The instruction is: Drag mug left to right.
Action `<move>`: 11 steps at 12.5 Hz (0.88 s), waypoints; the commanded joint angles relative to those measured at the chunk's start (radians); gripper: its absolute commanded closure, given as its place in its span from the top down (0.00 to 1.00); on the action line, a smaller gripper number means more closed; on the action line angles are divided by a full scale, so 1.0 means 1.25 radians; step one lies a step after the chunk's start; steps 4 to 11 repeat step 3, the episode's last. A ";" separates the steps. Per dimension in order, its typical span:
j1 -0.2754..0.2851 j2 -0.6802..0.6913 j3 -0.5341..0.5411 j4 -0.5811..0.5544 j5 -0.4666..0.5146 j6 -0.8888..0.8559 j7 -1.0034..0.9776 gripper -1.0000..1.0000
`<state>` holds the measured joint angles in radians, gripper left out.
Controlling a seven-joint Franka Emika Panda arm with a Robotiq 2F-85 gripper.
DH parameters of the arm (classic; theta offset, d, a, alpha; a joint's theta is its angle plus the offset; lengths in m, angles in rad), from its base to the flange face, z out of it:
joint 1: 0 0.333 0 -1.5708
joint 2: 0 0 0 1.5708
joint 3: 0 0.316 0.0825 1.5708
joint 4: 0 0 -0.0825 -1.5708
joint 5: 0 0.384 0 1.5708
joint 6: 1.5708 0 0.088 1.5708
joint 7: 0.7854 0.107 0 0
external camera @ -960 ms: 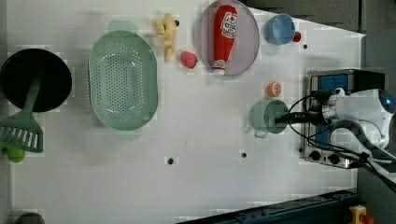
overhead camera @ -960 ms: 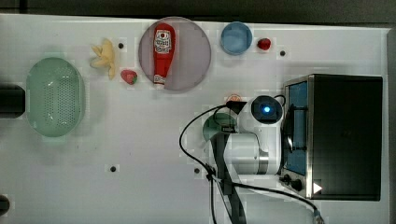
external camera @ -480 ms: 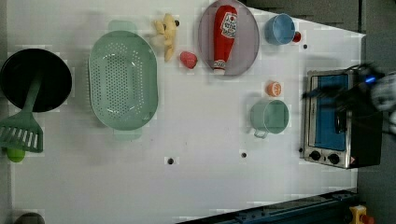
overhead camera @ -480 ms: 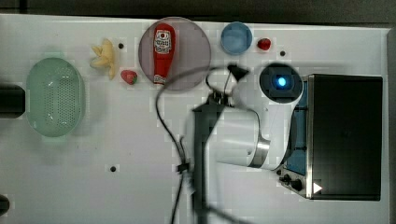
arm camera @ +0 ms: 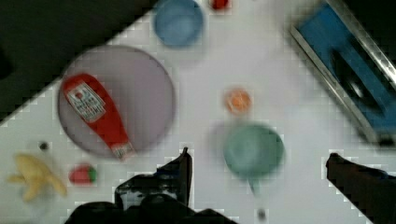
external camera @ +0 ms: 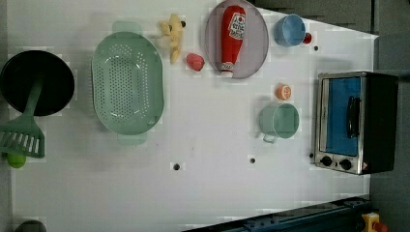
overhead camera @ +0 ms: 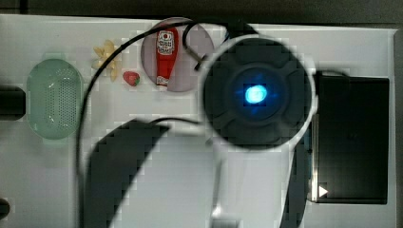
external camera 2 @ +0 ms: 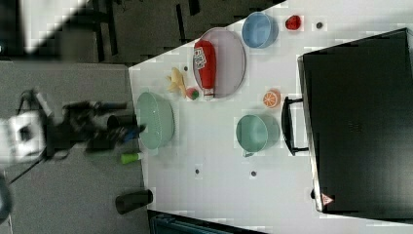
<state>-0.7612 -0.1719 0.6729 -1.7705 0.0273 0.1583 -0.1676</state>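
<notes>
Moved: arm risen off the mug [external camera: 279, 121], now close under the top camera.
Gripper [arm camera: 259, 163]: spread wide, empty.
Relation: mug below, between fingers.

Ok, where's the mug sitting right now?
In the left view the mug stands on the white table, just below the small orange piece and to the left of the toaster oven, untouched.

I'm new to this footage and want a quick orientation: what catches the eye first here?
In the left view, a red ketchup bottle lies on a grey plate at the table's far edge. A large pale green colander sits toward the left view's left. The mug stands beside a toaster oven, with the open gripper above it in the wrist view.
</notes>
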 commanded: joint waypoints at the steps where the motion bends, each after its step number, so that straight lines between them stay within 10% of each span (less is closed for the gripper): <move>1: -0.001 0.026 0.009 0.010 0.046 -0.121 0.184 1.00; 11: -0.001 0.027 0.006 0.026 0.078 -0.145 0.184 1.00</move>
